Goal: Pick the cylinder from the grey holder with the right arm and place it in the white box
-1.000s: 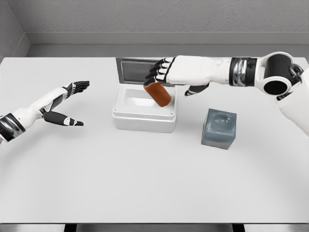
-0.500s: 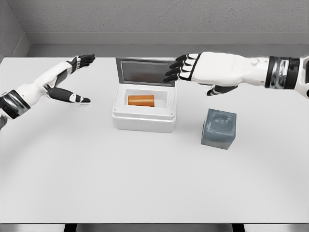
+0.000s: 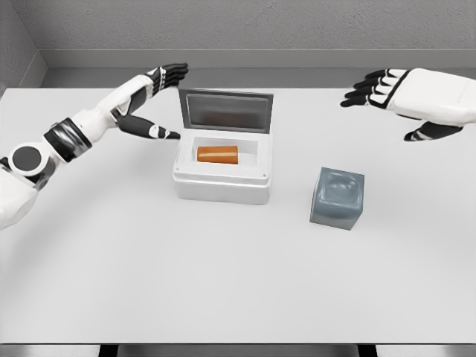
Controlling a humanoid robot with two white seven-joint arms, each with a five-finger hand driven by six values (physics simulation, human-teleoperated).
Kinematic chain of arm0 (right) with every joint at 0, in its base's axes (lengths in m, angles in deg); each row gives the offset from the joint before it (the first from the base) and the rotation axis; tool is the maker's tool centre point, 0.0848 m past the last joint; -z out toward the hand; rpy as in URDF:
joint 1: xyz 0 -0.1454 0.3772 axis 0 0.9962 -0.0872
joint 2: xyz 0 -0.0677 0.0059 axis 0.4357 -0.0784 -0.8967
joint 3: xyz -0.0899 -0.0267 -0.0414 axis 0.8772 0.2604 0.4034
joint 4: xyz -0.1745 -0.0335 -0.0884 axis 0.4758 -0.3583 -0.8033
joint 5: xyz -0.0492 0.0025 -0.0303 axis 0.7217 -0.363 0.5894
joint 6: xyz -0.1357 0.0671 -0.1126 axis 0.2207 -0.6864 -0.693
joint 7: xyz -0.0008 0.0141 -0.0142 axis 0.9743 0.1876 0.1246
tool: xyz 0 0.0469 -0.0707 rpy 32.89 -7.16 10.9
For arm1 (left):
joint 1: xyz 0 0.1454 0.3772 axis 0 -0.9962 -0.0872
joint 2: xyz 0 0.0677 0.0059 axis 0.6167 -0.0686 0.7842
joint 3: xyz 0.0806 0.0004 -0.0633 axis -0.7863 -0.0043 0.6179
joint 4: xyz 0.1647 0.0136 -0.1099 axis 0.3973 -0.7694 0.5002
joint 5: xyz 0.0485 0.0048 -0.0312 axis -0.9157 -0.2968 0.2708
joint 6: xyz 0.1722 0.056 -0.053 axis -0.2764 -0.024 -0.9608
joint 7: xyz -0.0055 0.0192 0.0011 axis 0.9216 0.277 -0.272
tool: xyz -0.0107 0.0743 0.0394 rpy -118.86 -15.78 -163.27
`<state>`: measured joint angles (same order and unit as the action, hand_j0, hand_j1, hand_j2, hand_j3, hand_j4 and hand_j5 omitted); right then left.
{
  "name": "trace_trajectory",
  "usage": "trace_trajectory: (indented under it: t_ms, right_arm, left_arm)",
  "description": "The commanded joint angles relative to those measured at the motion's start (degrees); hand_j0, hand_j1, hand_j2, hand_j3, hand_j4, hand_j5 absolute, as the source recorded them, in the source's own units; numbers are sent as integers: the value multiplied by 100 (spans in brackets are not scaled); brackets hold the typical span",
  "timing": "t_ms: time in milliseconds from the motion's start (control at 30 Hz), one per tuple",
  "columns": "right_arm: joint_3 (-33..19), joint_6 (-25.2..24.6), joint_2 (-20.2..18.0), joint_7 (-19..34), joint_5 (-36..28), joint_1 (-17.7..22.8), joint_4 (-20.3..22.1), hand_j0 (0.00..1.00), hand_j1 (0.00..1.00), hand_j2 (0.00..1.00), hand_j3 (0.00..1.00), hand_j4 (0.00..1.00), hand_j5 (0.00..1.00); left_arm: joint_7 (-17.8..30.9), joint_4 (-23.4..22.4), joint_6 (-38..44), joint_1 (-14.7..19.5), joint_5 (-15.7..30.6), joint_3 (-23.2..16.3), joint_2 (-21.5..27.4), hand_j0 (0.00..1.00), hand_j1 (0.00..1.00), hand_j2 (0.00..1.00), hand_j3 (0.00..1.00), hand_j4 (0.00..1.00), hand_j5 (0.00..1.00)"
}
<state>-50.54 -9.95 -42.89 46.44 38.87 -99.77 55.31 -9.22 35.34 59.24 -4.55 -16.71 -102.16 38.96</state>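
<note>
Item: cylinder [image 3: 217, 154], orange-brown. Lay on its side inside the recess of the white box [image 3: 222, 184], clear of both hands.

Item: white box. Stood at the centre of the worktop [image 3: 223, 282]; its grey-lined lid [image 3: 226, 110] stood upright at the rear edge, open.

Item: grey holder [image 3: 338, 198]. Stood on the worktop to the right of the box, well apart from it; its top hollow held nothing.

Item: right hand [image 3: 405, 93]. Hung above the worktop at upper right, well apart from box and holder; fingers [image 3: 364, 82] spread and loosely extended, gripping nothing.

Item: left hand [image 3: 152, 100]. Hung near the left rear corner of the box, beside the lid but not visibly touching it; fingers extended, thumb apart, gripping nothing.

Step in hand, by judgement: the placing looked done, since the cylinder sat in the box and the right hand was empty. Only the close of the task appeared left.

Next move, by judgement: with the left hand so near the lid, shutting it seemed the likely call; that would need contact behind the lid's top edge and a forward push, without shifting the box.
</note>
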Motion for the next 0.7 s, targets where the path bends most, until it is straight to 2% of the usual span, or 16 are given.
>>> trace_trajectory:
  t_ms: [0, 100, 200, 267, 333, 533, 667]
  right_arm:
    - [-27, -17, -32, -3, -42, 0, 0, 100, 100, 100, 100, 100, 100]
    - [-18, -17, -32, -3, -42, 0, 0, 100, 100, 100, 100, 100, 100]
    - [-18, -17, -32, -3, -42, 0, 0, 100, 100, 100, 100, 100, 100]
    - [-10, -17, -32, -3, -34, 0, 0, 100, 100, 100, 100, 100, 100]
    - [-10, -17, -32, -3, -42, 35, 0, 100, 100, 100, 100, 100, 100]
    - [-27, -17, -32, -3, -33, 35, -8, 100, 100, 100, 100, 100, 100]
    - [-27, -17, -32, -3, -33, 35, -8, 100, 100, 100, 100, 100, 100]
  left_arm:
    - [311, 3, 75, 0, 44, 105, -53, 100, 100, 100, 100, 100, 100]
    - [856, 73, 5, 0, 141, 105, -79, 100, 100, 100, 100, 100, 100]
    - [926, 73, -48, 0, 167, 105, -53, 100, 100, 100, 100, 100, 100]
    - [1225, 64, -136, 0, 448, 149, 0, 100, 100, 100, 100, 100, 100]
    - [1410, 64, -136, 9, 528, 272, 18, 100, 100, 100, 100, 100, 100]
    - [1665, 38, -145, 0, 721, 421, 158, 100, 100, 100, 100, 100, 100]
    - [1665, -243, -215, -88, 712, 430, 334, 100, 100, 100, 100, 100, 100]
